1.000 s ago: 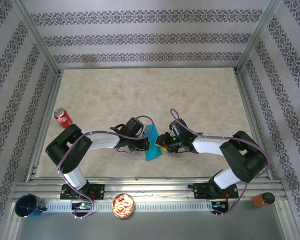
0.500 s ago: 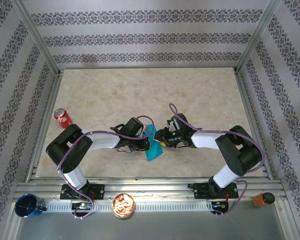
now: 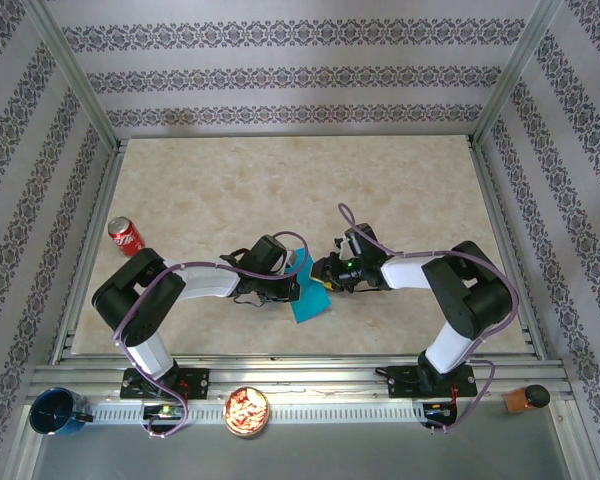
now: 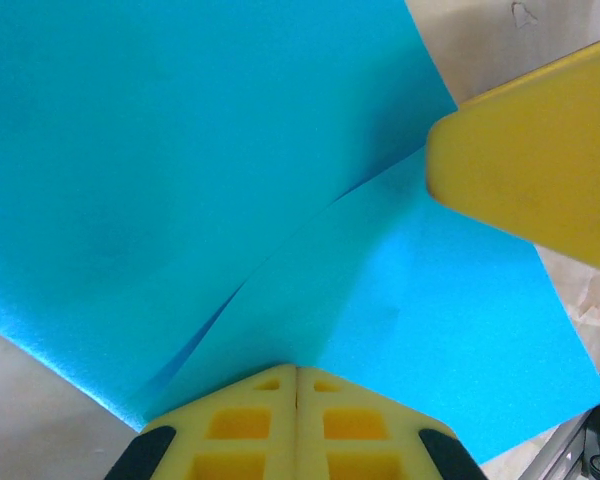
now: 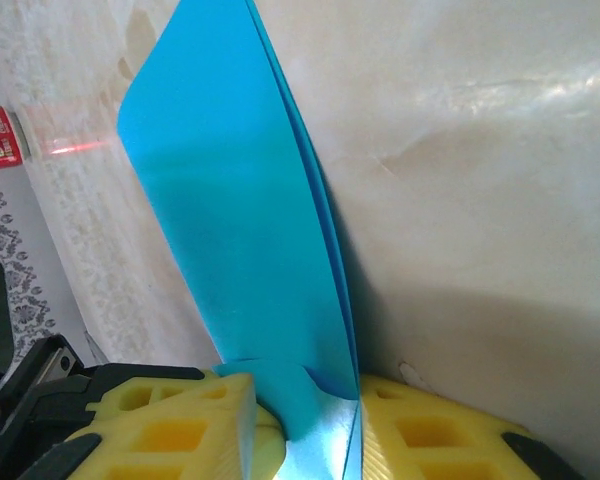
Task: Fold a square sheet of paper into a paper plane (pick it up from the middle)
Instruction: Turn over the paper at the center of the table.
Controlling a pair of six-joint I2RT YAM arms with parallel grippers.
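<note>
Pinching folded turquoise paper [image 4: 180,150], left fingers [image 4: 230,430] pressed together; right fingers [image 5: 170,440] straddling its edge, grip unclear.

Turquoise paper [image 4: 180,180] is seen across most of the frame, folded, with a flap edge running diagonally from lower left to upper right. Its near edge is pinched at bottom centre by the left gripper [image 4: 296,372], yellow fingers pressed together. The right gripper's yellow finger [image 4: 530,170] is laid against the paper's upper right edge. Beige table [image 4: 480,40] is glimpsed at the corners.
</note>
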